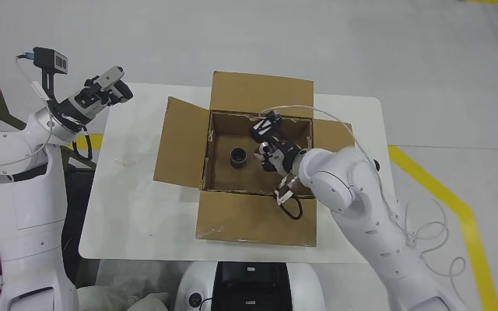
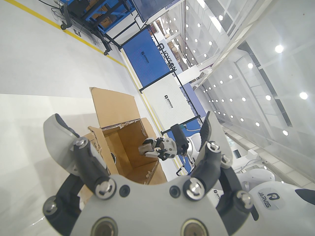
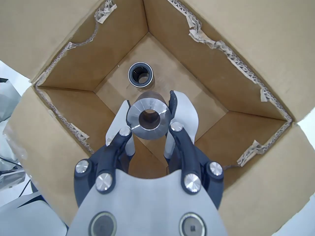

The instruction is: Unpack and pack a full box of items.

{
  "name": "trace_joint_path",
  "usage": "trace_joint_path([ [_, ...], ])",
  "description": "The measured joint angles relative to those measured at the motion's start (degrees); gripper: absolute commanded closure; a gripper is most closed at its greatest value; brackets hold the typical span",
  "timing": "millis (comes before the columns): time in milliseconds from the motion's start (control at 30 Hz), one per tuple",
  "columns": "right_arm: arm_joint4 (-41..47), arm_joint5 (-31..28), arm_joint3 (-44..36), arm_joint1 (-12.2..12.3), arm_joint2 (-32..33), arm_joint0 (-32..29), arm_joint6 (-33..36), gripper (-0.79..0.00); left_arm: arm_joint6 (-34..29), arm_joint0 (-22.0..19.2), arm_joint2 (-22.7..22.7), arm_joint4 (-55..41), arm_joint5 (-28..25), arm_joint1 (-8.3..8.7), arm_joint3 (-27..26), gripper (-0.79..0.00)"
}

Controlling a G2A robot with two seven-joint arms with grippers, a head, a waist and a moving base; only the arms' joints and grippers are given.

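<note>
Sleeve (image 3: 149, 119) of bare steel, judged heavy, stiff, slippery; right gripper (image 3: 150, 102) clamps its round flanks over the box (image 3: 221, 13); left gripper (image 2: 133, 120) gapes empty, far left.

Top cam: above the arms, looking straight down, box (image 1: 257, 214) centre frame, mid range. Right wrist cam: close, facing down into the box. Left wrist cam: farther off, oblique, facing the room. All three share the box.
</note>
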Motion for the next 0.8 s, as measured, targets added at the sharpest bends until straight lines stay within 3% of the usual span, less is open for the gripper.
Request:
trace_joint_path([
  [800, -0.4, 0.48, -1.07, 0.11, 0.21, -0.88, -0.34, 0.0, 0.0, 0.0, 0.0, 0.0, 0.0, 0.0, 0.0, -0.785],
])
